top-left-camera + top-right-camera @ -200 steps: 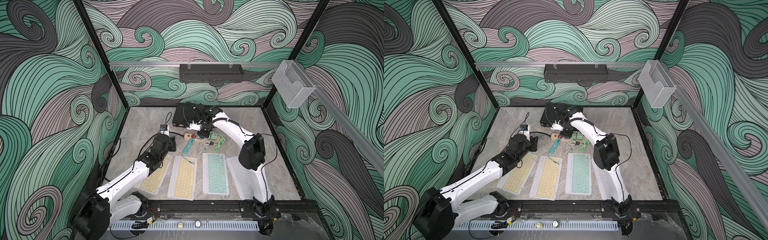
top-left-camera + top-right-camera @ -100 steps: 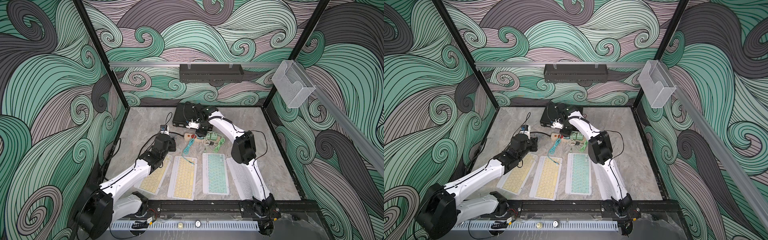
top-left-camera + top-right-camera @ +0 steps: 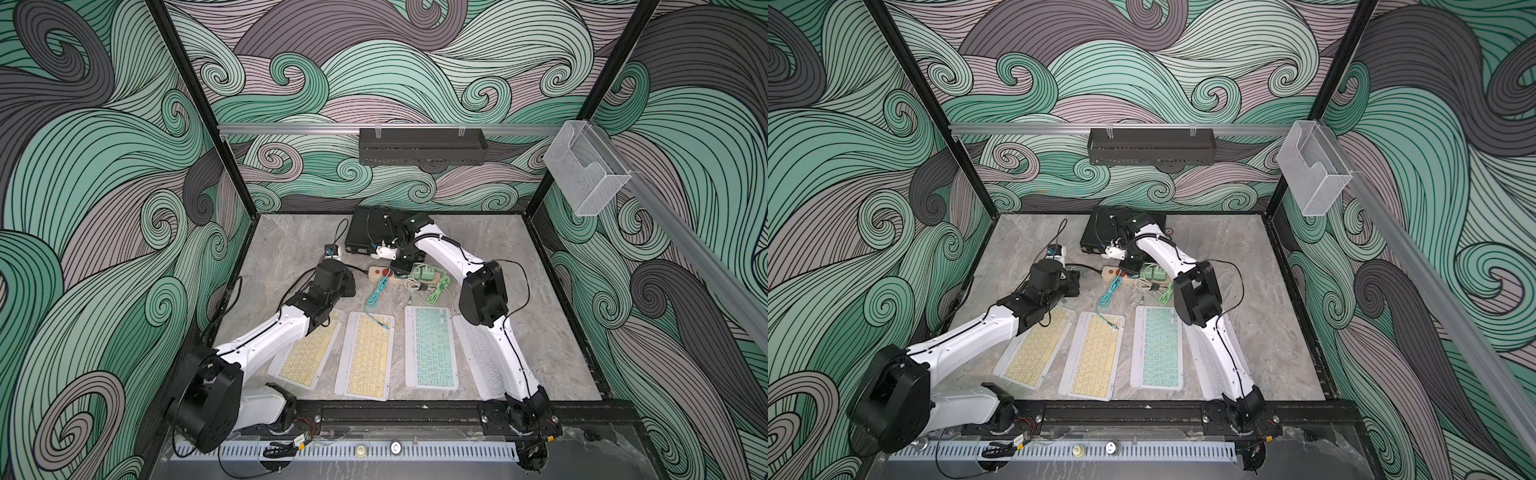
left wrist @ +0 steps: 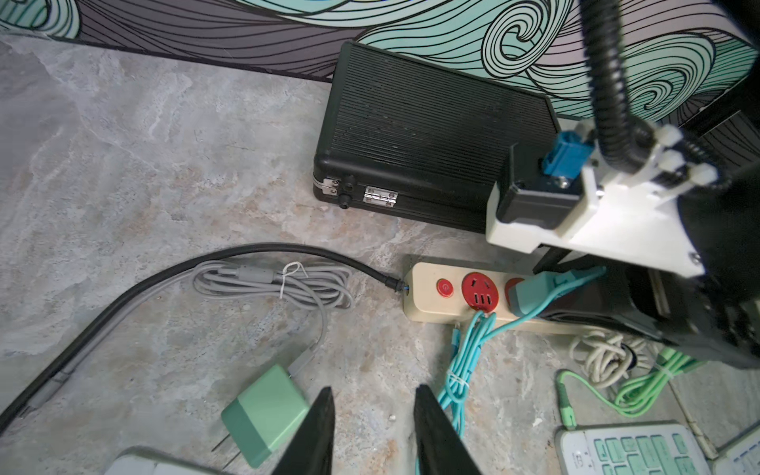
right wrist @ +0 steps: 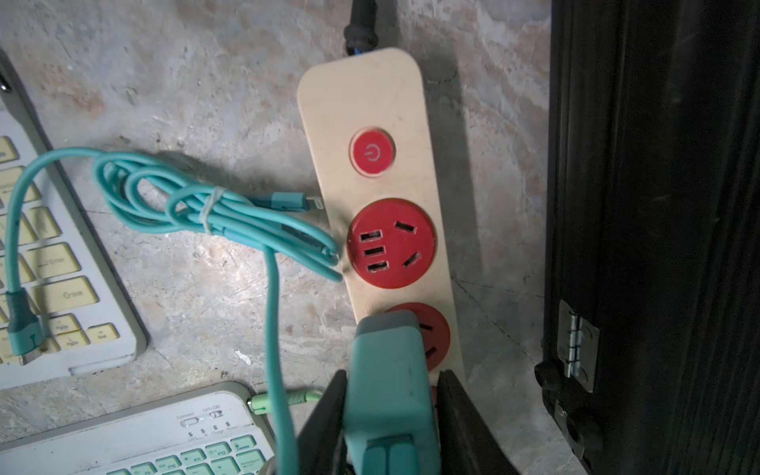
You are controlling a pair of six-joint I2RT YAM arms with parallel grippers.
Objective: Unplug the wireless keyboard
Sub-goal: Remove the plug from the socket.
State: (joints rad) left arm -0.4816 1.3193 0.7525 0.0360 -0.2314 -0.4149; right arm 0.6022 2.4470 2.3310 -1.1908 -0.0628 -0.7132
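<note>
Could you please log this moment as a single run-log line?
right gripper: jaws open around teal charger, on power strip | left gripper: jaws open, empty | unplug: not yet done

Four keyboards [image 3: 430, 347] (two yellow), one power strip [image 5: 366, 94].

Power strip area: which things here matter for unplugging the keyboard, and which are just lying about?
In the job: right gripper, open around the teal adapter at the power strip; teal cable; yellow keyboard its end lies on.

Lying about: loose green adapter, grey cable, black case, green cable, teal keyboard; left gripper, open and empty.
</note>
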